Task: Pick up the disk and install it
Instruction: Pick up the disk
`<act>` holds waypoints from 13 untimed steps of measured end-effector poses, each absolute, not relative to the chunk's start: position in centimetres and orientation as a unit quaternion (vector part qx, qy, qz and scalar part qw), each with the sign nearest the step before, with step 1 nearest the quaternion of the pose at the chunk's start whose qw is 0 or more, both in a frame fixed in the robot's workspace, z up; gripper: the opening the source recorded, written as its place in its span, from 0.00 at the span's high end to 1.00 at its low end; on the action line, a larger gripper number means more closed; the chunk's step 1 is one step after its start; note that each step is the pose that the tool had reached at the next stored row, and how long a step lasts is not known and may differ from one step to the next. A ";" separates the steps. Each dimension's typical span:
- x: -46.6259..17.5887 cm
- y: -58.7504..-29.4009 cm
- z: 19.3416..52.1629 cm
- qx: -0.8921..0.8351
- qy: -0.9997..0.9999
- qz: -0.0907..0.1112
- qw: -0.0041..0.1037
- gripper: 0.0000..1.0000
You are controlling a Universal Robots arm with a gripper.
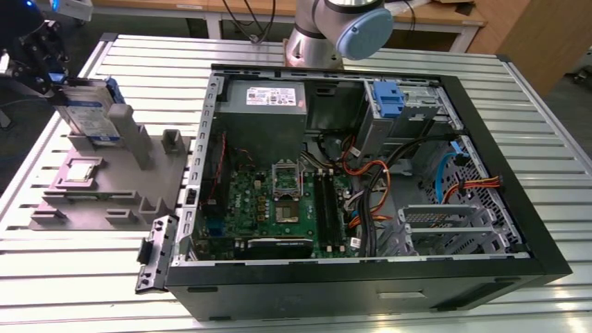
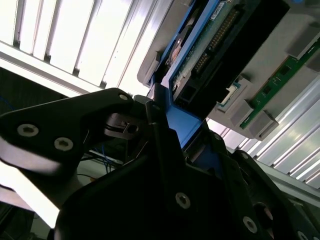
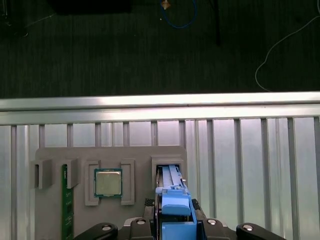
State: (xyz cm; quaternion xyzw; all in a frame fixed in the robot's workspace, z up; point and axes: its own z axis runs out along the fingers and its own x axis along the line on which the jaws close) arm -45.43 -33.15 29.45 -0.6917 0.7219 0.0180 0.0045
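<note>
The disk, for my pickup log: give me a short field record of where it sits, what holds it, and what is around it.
disk: upright in a slot of the grey fixture, at the exterior view's left
end effector: closed on the disk's blue frame, in both wrist views
also on fixture: CPU chip; green memory stick
computer case: open, lying on the slatted table
install status: disk not yet in the case
</note>
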 end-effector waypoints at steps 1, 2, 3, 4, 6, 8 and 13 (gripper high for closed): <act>-45.4 -33.2 29.5 -0.692 0.722 0.018 0.004 0.63; -45.4 -33.2 29.6 -0.692 0.722 0.018 0.005 0.63; -45.4 -33.2 29.6 -0.692 0.722 0.018 0.005 0.63; -45.4 -33.2 29.6 -0.692 0.722 0.018 0.005 0.63; -45.4 -33.2 29.7 -0.692 0.722 0.018 0.004 0.63; -45.4 -33.2 29.8 -0.692 0.722 0.018 0.005 0.63; -45.4 -33.1 30.0 -0.692 0.722 0.018 0.004 0.63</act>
